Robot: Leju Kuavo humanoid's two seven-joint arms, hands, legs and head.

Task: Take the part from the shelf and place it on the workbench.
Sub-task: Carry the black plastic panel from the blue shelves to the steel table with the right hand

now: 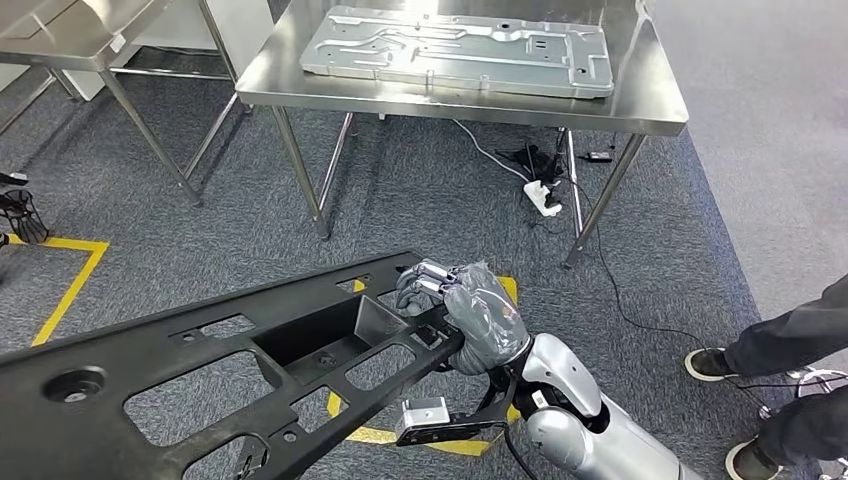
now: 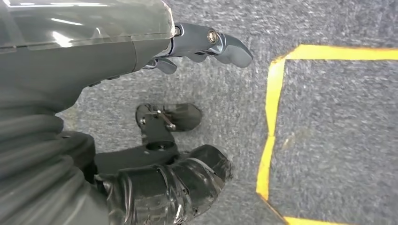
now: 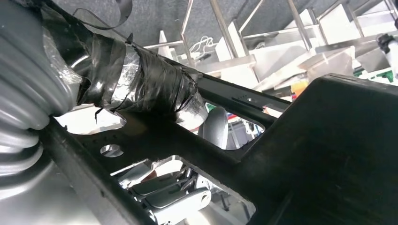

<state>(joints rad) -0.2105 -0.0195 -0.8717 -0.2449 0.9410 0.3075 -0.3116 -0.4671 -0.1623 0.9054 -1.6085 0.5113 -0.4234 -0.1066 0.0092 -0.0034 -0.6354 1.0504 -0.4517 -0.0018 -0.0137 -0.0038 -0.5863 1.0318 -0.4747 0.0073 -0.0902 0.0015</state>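
A long black plastic part (image 1: 200, 350) with several cut-outs stretches from the lower left of the head view toward the middle, held above the carpet. My right hand (image 1: 470, 310) grips its right end, fingers curled over the top edge. In the right wrist view the taped thumb (image 3: 141, 79) presses against the black part (image 3: 328, 140). Ahead stands the steel workbench (image 1: 450, 105), carrying a flat silver metal panel (image 1: 460, 50). My left hand (image 2: 94, 51) hangs over the carpet with its fingers (image 2: 211, 42) and taped thumb apart, holding nothing.
A second steel table (image 1: 70, 40) stands at the upper left. A white power strip (image 1: 543, 195) and cables lie under the workbench. Yellow tape (image 1: 70, 285) marks the floor. A person's legs and shoes (image 1: 780, 340) are at the right edge.
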